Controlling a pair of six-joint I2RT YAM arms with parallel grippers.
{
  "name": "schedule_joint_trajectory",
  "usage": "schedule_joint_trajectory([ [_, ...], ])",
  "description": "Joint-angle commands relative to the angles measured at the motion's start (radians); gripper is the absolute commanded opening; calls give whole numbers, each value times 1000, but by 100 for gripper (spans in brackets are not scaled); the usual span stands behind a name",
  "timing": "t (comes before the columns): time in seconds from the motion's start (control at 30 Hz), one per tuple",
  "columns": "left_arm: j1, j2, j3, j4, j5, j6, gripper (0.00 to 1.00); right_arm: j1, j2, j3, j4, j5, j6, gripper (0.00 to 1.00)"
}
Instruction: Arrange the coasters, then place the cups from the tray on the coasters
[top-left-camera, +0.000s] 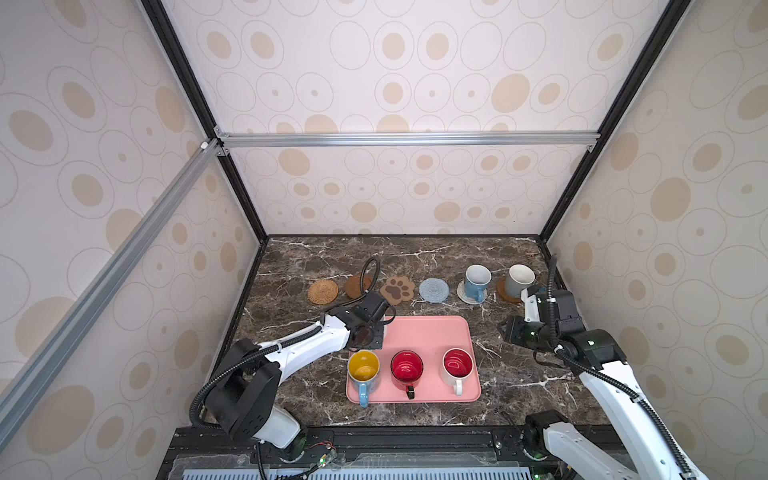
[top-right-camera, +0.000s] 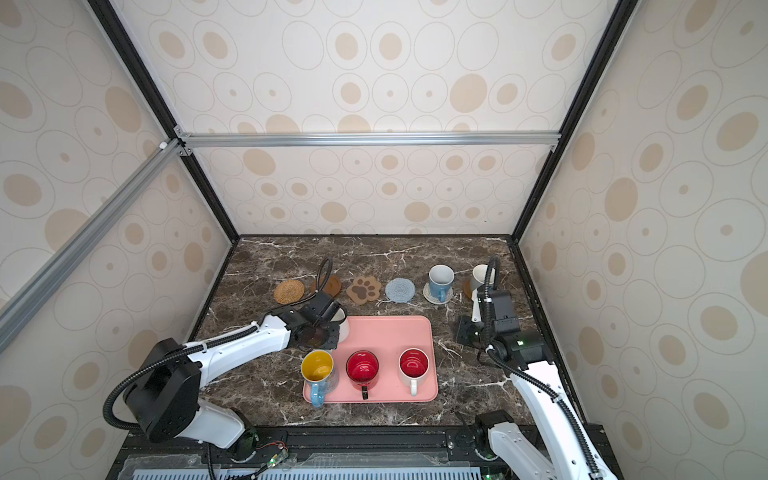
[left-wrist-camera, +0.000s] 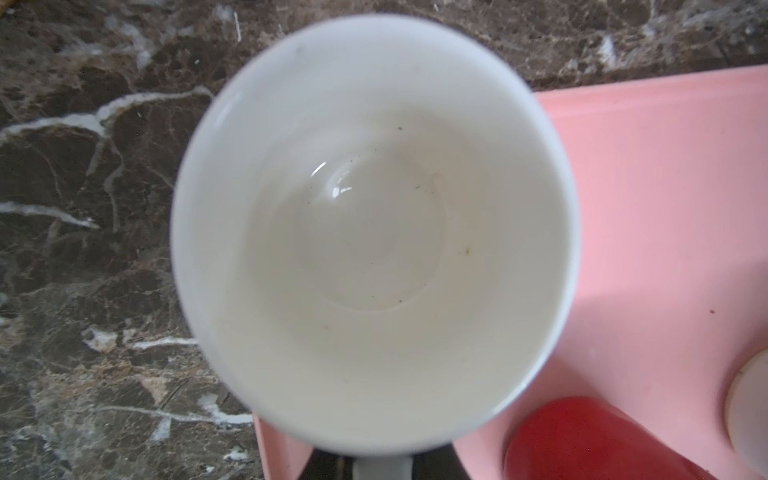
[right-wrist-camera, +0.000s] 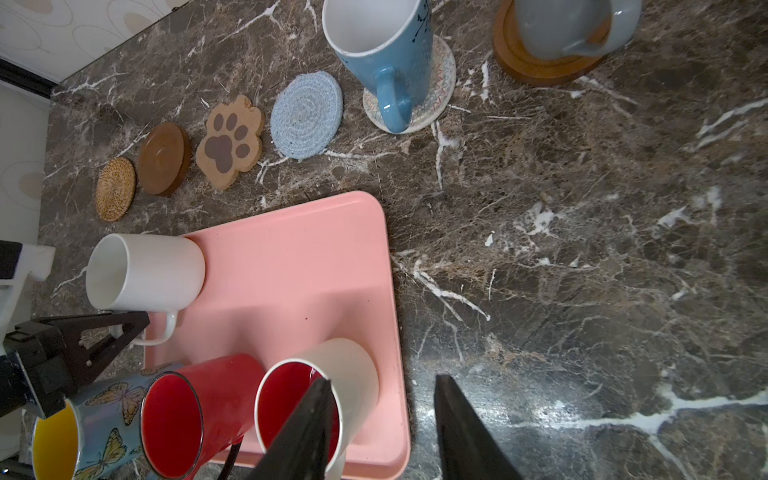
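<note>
Grip sat on the handle of the white cup (right-wrist-camera: 145, 272), left claw (right-wrist-camera: 135, 328) pinched shut there, likely to lift it off the tray (right-wrist-camera: 291, 270); right claw (right-wrist-camera: 384, 378) hung half-open, empty.

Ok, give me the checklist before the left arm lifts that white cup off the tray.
1. Grip: left hand shut on the white cup by its handle: ok.
2. Posture: white cup upright at the tray corner: ok.
3. Targets: rattan coaster, brown disc, paw coaster and blue-grey coaster all bare: ok.
4. Other arm: right hand open, empty, beside the tray: ok.
5. Gap from left hand to butterfly cup: cannot tell.
</note>
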Motion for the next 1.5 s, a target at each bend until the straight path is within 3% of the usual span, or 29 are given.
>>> schedule_joint_trajectory([
  [0.0, -7, -43, -5, 50, -32, -16, 17, -5, -12, -2, -15, 13, 12, 44],
  [0.73, -6, -57, -9, 100, -4, -56, 16, -6, -17, 33, -27, -11, 7, 44],
  [1.47, -7, -26, 59, 83, -60, -24, 15, -5, -42, 15, 4, -21, 65, 44],
])
